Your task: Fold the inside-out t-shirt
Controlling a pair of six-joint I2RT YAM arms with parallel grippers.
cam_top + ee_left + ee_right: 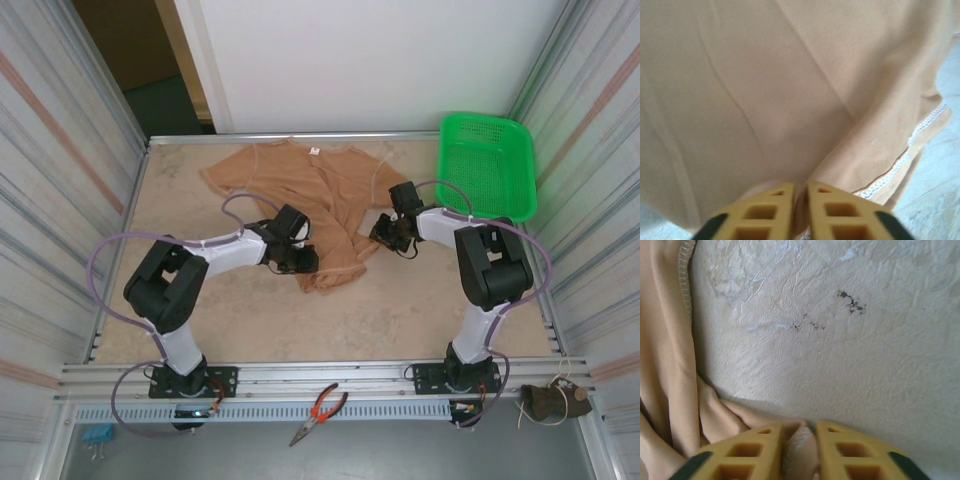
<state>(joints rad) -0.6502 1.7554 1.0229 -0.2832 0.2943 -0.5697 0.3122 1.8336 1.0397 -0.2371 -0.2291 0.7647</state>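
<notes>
Both grippers hold cloth in narrow pinches: our left gripper [800, 189] grips the t-shirt [325, 190] at its bunched near hem, our right gripper [800, 429] its side edge. We judge the folding barely begun: the near part lies crumpled on the table [250, 320], while farther back the sleeves [225, 172] and collar [300, 150] lie spread, unfolded.

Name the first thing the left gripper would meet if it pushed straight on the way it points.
The t-shirt: the left gripper pinches its fabric, and more of the tan cloth lies straight ahead. How near that cloth is remains unclear from the wrist view.
</notes>
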